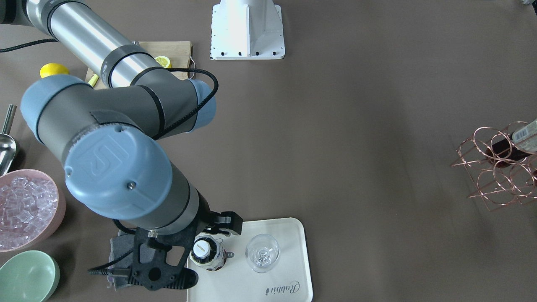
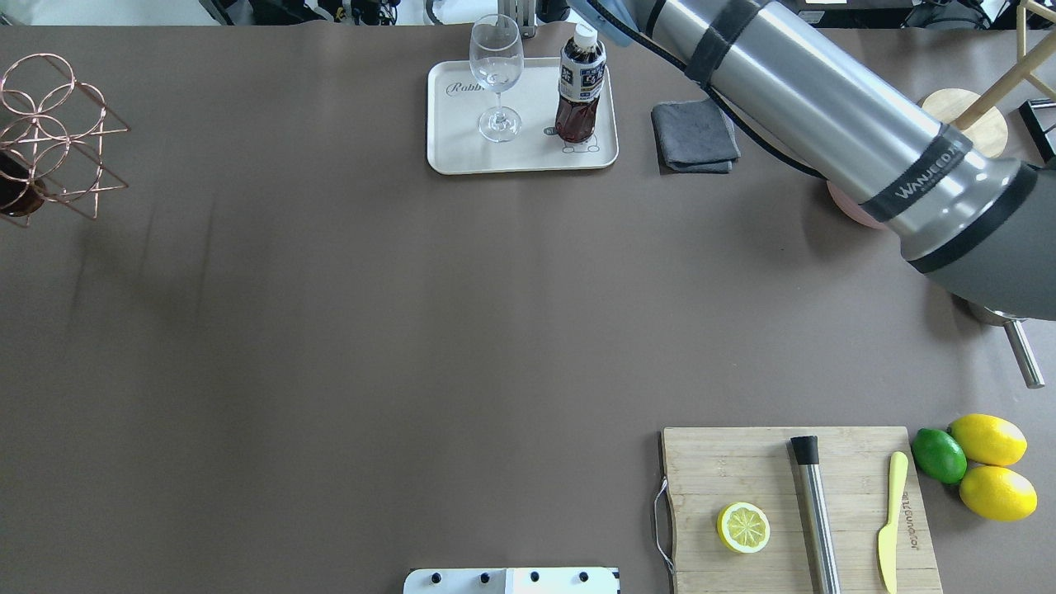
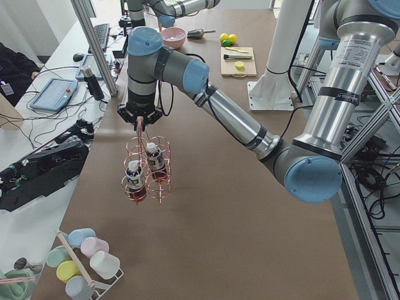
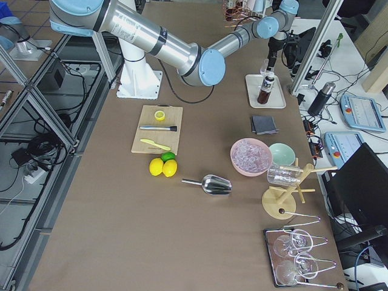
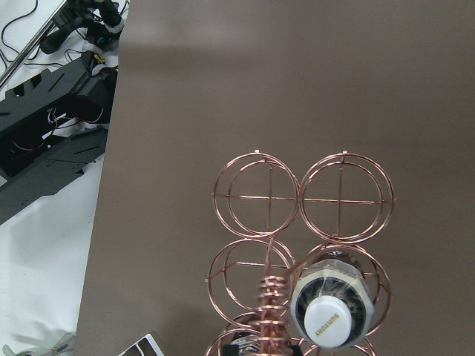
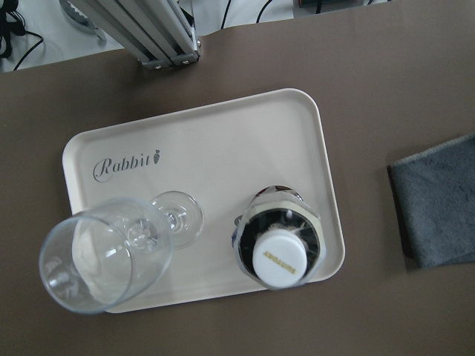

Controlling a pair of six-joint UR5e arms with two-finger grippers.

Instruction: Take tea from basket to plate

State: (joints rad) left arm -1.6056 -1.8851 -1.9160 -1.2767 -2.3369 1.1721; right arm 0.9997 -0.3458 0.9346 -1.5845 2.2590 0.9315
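One tea bottle (image 1: pixel 204 251) stands upright on the cream plate (image 1: pixel 272 289), beside a wine glass (image 1: pixel 262 253). It also shows in the overhead view (image 2: pixel 581 87) and the right wrist view (image 6: pixel 280 245). My right gripper (image 1: pixel 207 237) hovers just above its cap, open and not touching it. The copper wire basket (image 3: pixel 149 169) holds two more tea bottles (image 3: pixel 155 161); one shows in the left wrist view (image 5: pixel 330 311). My left gripper (image 3: pixel 139 119) is at the top of the basket's coiled handle (image 5: pixel 271 311); it is closed on the handle, holding the basket up.
A grey cloth (image 2: pixel 695 136) lies beside the plate. A pink bowl of ice (image 1: pixel 25 209), a mint-green bowl (image 1: pixel 27 277) and a metal scoop (image 1: pixel 6 142) sit near the right arm. A cutting board (image 2: pixel 796 503) with a lemon half, muddler and knife lies near the robot's base.
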